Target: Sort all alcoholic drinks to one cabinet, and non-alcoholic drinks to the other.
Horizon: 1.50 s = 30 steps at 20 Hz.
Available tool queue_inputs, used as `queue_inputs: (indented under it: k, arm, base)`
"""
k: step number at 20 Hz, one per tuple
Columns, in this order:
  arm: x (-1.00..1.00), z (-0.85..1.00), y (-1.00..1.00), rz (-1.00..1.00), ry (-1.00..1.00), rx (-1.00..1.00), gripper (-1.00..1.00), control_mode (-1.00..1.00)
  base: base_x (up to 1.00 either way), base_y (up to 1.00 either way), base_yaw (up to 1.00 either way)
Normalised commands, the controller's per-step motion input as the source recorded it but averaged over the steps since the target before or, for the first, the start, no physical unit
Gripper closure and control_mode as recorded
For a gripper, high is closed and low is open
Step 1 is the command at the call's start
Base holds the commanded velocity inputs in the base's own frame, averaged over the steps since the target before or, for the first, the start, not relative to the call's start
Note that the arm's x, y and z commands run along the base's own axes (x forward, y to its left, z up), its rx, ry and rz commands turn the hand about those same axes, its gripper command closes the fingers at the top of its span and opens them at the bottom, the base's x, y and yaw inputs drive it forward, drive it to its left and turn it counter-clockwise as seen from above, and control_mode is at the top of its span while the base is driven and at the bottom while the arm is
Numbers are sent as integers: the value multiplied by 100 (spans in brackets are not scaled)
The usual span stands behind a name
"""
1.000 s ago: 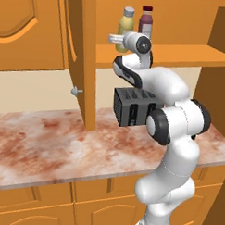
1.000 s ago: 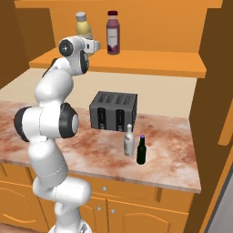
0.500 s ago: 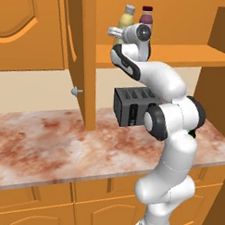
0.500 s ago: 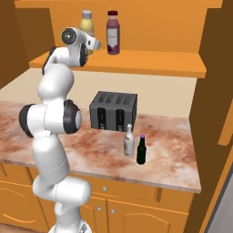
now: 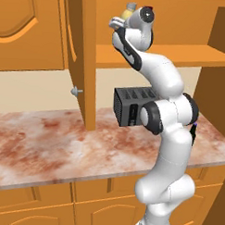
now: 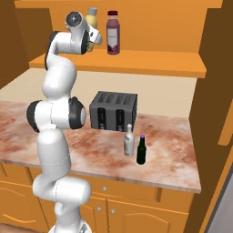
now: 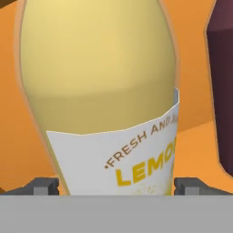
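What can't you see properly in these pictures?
- Yellow bottle: in the hand view its cap is cut off by the top edge, and its label's words run past the right side and bottom.
- Purple bottle: in the left base view the arm covers nearly all of it.
- Pale glass bottle and dark glass bottle: labels too small to read in the right base view.
- Hand: whether its fingertips touch the yellow bottle is unclear.

The arm has risen, bringing the open claw up around the yellow bottle.

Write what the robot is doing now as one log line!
pincer: open, around lemonade | purple bottle: beside, on shelf | glass bottles: on counter
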Motion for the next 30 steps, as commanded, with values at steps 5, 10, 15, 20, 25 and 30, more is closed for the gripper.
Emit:
queue_inputs:
  k: [5,10,15,20,25,30]
  arm:
    - [0,-6,1,0,0,0,-100,-100]
    - [0,-13,0,0,0,0,-100,-100]
    - [0,-34,0,0,-6,-3,-100,-100]
    - [0,-31,2,4,-16,-14,-100,-100]
    - [5,-27,0,5,-18,-14,-100,-100]
    - [15,-4,0,4,-2,0,-100,-100]
  base:
    - [0,0,0]
    - [0,0,0]
    - [0,0,0]
    - [0,0,0]
    - [0,0,0]
    - [0,0,0]
